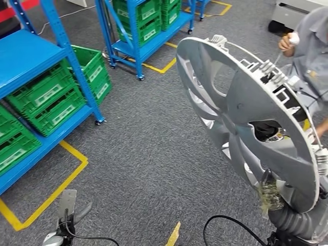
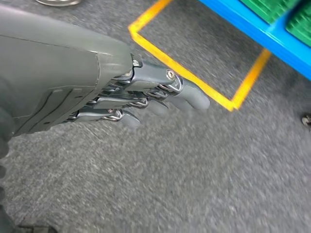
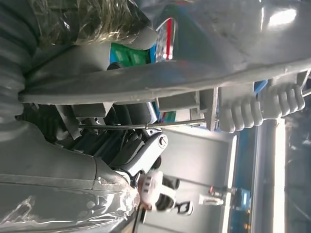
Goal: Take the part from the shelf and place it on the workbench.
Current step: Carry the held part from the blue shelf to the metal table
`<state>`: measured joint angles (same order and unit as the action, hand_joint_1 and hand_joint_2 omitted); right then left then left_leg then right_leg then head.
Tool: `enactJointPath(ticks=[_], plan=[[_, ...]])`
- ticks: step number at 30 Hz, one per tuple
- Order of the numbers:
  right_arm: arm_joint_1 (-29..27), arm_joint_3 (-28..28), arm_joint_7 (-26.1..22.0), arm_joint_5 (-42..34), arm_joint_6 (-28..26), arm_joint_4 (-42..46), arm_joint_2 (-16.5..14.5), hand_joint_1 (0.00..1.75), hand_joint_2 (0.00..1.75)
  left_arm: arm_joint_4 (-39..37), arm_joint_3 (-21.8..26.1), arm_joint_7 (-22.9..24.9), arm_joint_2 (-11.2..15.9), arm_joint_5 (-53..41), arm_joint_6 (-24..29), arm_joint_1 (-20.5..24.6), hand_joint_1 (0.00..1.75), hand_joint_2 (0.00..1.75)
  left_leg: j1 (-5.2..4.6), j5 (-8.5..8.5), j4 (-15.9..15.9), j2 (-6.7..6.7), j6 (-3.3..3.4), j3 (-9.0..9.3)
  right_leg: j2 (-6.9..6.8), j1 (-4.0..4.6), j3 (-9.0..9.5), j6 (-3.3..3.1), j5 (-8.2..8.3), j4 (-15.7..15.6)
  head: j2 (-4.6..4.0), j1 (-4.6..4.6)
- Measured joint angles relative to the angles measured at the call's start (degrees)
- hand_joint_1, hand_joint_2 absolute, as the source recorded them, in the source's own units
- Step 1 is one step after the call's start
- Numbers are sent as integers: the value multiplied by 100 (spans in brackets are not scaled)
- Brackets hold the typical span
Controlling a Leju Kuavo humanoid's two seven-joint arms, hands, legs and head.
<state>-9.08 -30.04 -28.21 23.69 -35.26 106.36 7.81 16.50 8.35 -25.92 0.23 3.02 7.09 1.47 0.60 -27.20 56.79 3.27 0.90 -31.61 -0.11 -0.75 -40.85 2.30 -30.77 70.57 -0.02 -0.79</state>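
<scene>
The part is a large grey wheel cover [image 1: 247, 113], held up on the right of the head view with its back ribs and clips facing away from me. My right hand [image 1: 288, 202] grips it at the lower rim, the thumb wrapped in tape on the rim's near side. In the right wrist view the fingers [image 3: 145, 150] curl behind the cover's rim [image 3: 165, 80]. My left hand [image 2: 146, 94] hangs low over the carpet, fingers stretched out side by side, holding nothing; its arm [image 1: 63, 225] enters at the bottom left of the head view.
Blue shelves [image 1: 35, 56] with green crates [image 1: 50, 100] stand at the left and rear. Yellow floor tape [image 1: 46, 197] marks their bays. A person in grey [image 1: 311, 56] is at the right, a hand holding a small white thing near the cover's top rim. A black cable [image 1: 228, 223] hangs from my arm above the carpet.
</scene>
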Motion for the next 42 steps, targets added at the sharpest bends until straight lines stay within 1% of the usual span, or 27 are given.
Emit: enactJointPath(ticks=[2, 4, 7, 9, 11, 12, 13, 14, 15, 16, 18, 20, 21, 22, 24, 26, 27, 28, 29, 30, 31, 32, 34, 35, 38, 40, 42], plan=[[7, -3, 5, 1, 0, 1, 7, 175, 175, 0, 0, -1, -4, 0, -1, 12, 0, 175, -22, -26, 9, 111, -39, 25, -247, 28, 485, -43, 284, -829, 0, 3], [12, -5, 11, 1, -1, 8, 8, 175, 175, 0, -1, -2, -5, 0, -1, 14, 0, 175, -55, -44, 23, 205, -88, 39, -404, 69, 726, -120, 358, -1249, 1, -3], [5, -6, 25, 3, -10, 15, 11, 175, 175, 0, -3, -8, -7, 0, -13, 26, 0, 175, -52, -79, 44, 316, -160, 45, -238, 79, 699, -227, 382, -1275, 0, -8], [16, -7, 37, 15, -20, 19, 13, 175, 175, 0, -4, -14, -7, 0, -29, 42, 0, 175, -23, -310, 334, 104, -208, -59, -109, 54, 703, -289, 416, -1304, 1, -31], [34, -11, 44, 34, -26, 21, 15, 175, 175, 0, -5, -17, -2, 1, -42, 41, 0, 175, -5, -708, 1073, -189, -228, -376, 25, 47, 705, -321, 425, -1309, 2, -63], [38, -15, 46, 43, -26, 19, 15, 175, 175, 0, -5, -17, 2, 1, -46, 36, 0, 175, -4, -850, 1443, -251, -231, -549, 101, 52, 704, -328, 425, -1307, 2, -71], [37, -21, 50, 48, -26, 17, 16, 175, 175, 0, -6, -17, 3, 1, -48, 33, 0, 175, -5, -887, 1665, -275, -228, -663, 180, 58, 705, -332, 425, -1302, 1, -74], [37, -27, 52, 50, -26, 16, 16, 175, 175, 0, -7, -17, 3, 1, -48, 33, 0, 175, -6, -803, 1673, -284, -218, -680, 261, 63, 706, -333, 426, -1296, 0, -73], [37, -32, 55, 51, -26, 15, 16, 175, 175, 0, -7, -17, 3, 0, -49, 36, 0, 175, -5, -607, 1445, -308, -202, -588, 345, 65, 710, -333, 426, -1287, 0, -73], [38, -38, 56, 51, -26, 15, 16, 175, 175, 0, -7, -17, 4, 0, -49, 41, 0, 175, -3, -360, 1061, -383, -181, -422, 425, 64, 712, -330, 425, -1277, -1, -74], [49, -45, 55, 53, -26, 15, 16, 175, 175, 0, -9, -19, 10, 0, -50, 48, 0, 175, 14, -62, 363, -639, -147, -115, 569, 62, 688, -302, 432, -1251, 0, -71], [56, -49, 55, 53, -27, 15, 16, 175, 175, 0, -13, -22, 14, 1, -51, 51, 0, 175, 13, -59, 133, -758, -135, -27, 692, 37, 622, -239, 463, -1241, 0, -72], [55, -50, 56, 53, -28, 15, 17, 175, 175, 0, -13, -24, 13, 2, -51, 56, 0, 175, 7, -57, 92, -711, -125, -20, 756, 22, 592, -199, 483, -1249, 0, -78], [46, -50, 57, 53, -29, 15, 19, 175, 175, 0, -13, -23, 9, 2, -51, 67, 0, 175, 10, -44, 70, -645, -102, -18, 738, 16, 557, -166, 484, -1242, 0, -76], [57, -55, 57, 54, -30, 15, 27, 175, 175, 1, -12, -27, 4, 2, -55, 86, 0, 175, 23, -11, 15, -507, -42, -2, 478, 37, 417, -118, 338, -1019, 0, -52], [91, -63, 57, 54, -31, 13, 34, 175, 175, 2, -10, -31, 5, 3, -64, 82, 0, 175, 13, -5, 0, -365, -11, 1, 152, 45, 94, -86, -3, -355, 1, -29], [102, -68, 56, 53, -31, 7, 37, 175, 175, 2, -10, -31, 10, 4, -70, 79, 0, 175, 3, -6, 1, -288, -8, 0, 88, 35, -91, -71, -158, 36, 1, -27], [106, -72, 57, 52, -31, -5, 39, 175, 175, 2, -9, -31, 17, 7, -81, 83, 0, 175, -4, -8, 1, -211, -7, 0, 65, 26, -216, -60, -230, 304, 1, -29], [111, -77, 57, 52, -31, -23, 40, 175, 175, 2, -9, -31, 26, 10, -97, 96, 0, 175, -7, -12, 2, -139, -9, 1, 53, 20, -243, -54, -201, 374, 0, -28], [120, -80, 58, 49, -32, -45, 40, 175, 175, 3, -9, -31, 34, 14, -118, 115, 0, 175, -9, -16, 2, -74, -14, 6, 32, 16, -147, -54, -73, 208, 0, -28], [135, -83, 60, 44, -36, -65, 40, 175, 175, 4, -9, -34, 40, 20, -144, 135, 0, 175, -10, -24, 2, -14, -23, 14, -31, 17, 65, -61, 116, -171, 0, -27], [160, -84, 60, 36, -41, -85, 40, 175, 175, 9, -10, -39, 49, 28, -169, 152, 0, 175, -16, -34, 4, 39, -38, 23, -161, 35, 301, -72, 252, -597, 0, -23], [219, -89, 61, 12, -57, -110, 40, 175, 175, 17, -11, -64, 64, 46, -214, 173, 0, 175, -43, -57, 19, 143, -84, 31, -344, 79, 626, -132, 389, -1178, 0, -24], [240, -91, 61, -1, -68, -118, 40, 175, 175, 20, -12, -79, 71, 52, -233, 177, 0, 175, -56, -63, 27, 189, -107, 31, -367, 104, 661, -163, 376, -1252, 0, -26], [248, -93, 62, -32, -99, -136, 40, 175, 175, 34, -19, -145, 81, 48, -272, 190, 0, 175, -45, -93, 39, 299, -187, 46, -181, 112, 637, -254, 412, -1264, 0, -30], [239, -93, 61, -41, -119, -143, 42, 175, 175, 56, -37, -206, 86, 27, -295, 203, 0, 175, -20, -294, 286, 123, -238, -44, -59, 85, 642, -309, 437, -1288, 1, -46], [229, -93, 57, -44, -134, -144, 43, 175, 175, 63, -65, -246, 93, 1, -309, 190, 0, 175, -8, -670, 986, -153, -251, -362, 59, 75, 648, -339, 443, -1295, 1, -75]])
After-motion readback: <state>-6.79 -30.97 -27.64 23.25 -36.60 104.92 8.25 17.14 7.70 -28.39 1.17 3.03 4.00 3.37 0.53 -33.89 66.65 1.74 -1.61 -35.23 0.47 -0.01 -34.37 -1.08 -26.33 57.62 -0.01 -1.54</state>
